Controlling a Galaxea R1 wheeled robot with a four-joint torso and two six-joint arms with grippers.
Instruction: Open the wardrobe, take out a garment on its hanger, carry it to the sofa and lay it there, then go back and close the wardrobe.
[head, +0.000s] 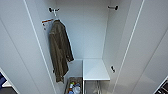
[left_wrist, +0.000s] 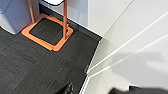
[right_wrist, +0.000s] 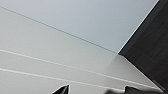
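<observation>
The wardrobe (head: 85, 32) stands open in the head view, its two white doors swung out to the left (head: 20, 50) and right (head: 145, 50). Inside, an olive-brown jacket (head: 58, 50) hangs from a hook (head: 53, 10) on the left wall. A second hook (head: 113, 7) on the right wall is bare. The left gripper (left_wrist: 100, 90) shows as dark tips set apart beside a white door panel (left_wrist: 140, 50), holding nothing. The right gripper (right_wrist: 97, 90) is likewise open and empty in front of a white panel (right_wrist: 62, 50).
A white shelf (head: 95, 70) fills the lower right of the wardrobe, and a bin of small items (head: 73, 86) sits on its floor. An orange stand base (left_wrist: 47, 32) and a grey bin (left_wrist: 12, 15) rest on dark carpet (left_wrist: 37, 70).
</observation>
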